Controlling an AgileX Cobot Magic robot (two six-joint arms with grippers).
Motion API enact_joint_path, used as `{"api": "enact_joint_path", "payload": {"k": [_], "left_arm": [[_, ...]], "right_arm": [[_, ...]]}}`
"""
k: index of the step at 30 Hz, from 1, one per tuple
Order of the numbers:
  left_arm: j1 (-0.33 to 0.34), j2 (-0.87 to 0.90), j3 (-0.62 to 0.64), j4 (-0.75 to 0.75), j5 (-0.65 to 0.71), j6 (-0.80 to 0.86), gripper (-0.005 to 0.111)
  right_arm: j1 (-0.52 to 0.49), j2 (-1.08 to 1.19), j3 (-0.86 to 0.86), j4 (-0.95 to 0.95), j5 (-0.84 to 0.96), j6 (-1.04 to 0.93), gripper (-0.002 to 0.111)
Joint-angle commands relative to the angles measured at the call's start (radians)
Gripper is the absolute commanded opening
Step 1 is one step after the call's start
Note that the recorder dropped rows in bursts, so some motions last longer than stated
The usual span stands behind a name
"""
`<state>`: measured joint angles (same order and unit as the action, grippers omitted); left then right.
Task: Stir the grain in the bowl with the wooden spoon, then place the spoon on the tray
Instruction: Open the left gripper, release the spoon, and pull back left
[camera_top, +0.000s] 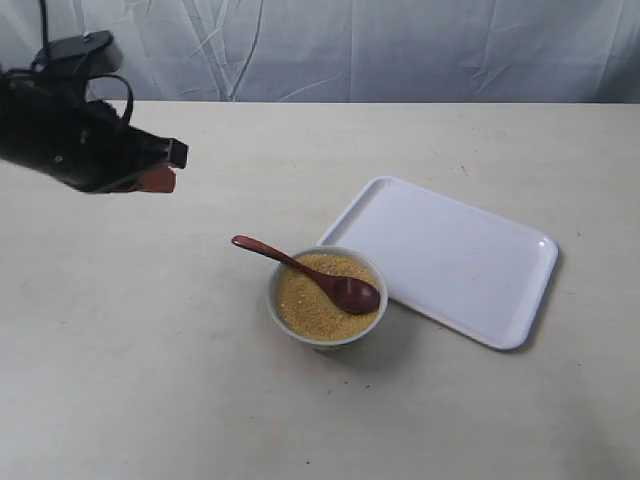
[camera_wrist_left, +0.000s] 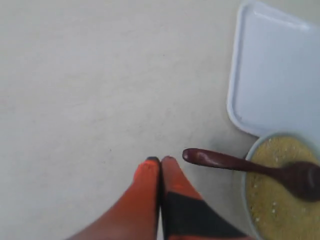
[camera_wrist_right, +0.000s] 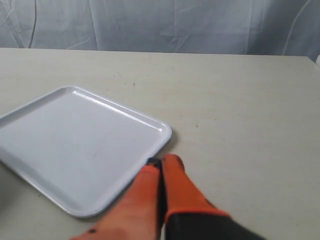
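The wooden spoon (camera_top: 300, 266) rests in the bowl (camera_top: 325, 342) beside the tray (camera_top: 450, 260), its head on the grain (camera_top: 310, 305). The left gripper (camera_wrist_left: 160, 161) and right gripper (camera_wrist_right: 161, 162) are pinched closed and empty. The left wrist view crops the bowl.

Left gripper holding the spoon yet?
No, the left gripper is shut on nothing, apart from the wooden spoon, whose head lies on the grain in the bowl.
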<state>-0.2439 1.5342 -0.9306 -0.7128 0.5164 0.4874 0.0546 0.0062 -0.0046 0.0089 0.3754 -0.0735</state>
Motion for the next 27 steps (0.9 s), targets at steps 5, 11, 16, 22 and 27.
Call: {"api": "enact_joint_path", "payload": {"k": [5,11,16,22,27], "left_arm": [[0.024,-0.047,0.307,-0.792,-0.055,0.555,0.0],[0.112,0.023,0.292,-0.987,0.272,0.658,0.0],[0.165,0.091,0.318,-1.032,0.262,0.67,0.0],[0.161,0.121,0.366,-1.032,0.121,0.641,0.002],[0.161,0.121,0.356,-1.032,0.136,0.616,0.025]], "right_arm": [[0.0,-0.006,0.005,0.0,-0.014,-0.002,0.0],[0.0,-0.006,0.005,0.0,-0.014,-0.002,0.0],[0.0,-0.006,0.005,0.008,-0.014,-0.002,0.0],[0.0,-0.006,0.005,0.008,-0.014,-0.002,0.0],[0.0,-0.006,0.005,0.008,-0.014,-0.002,0.0]]}}
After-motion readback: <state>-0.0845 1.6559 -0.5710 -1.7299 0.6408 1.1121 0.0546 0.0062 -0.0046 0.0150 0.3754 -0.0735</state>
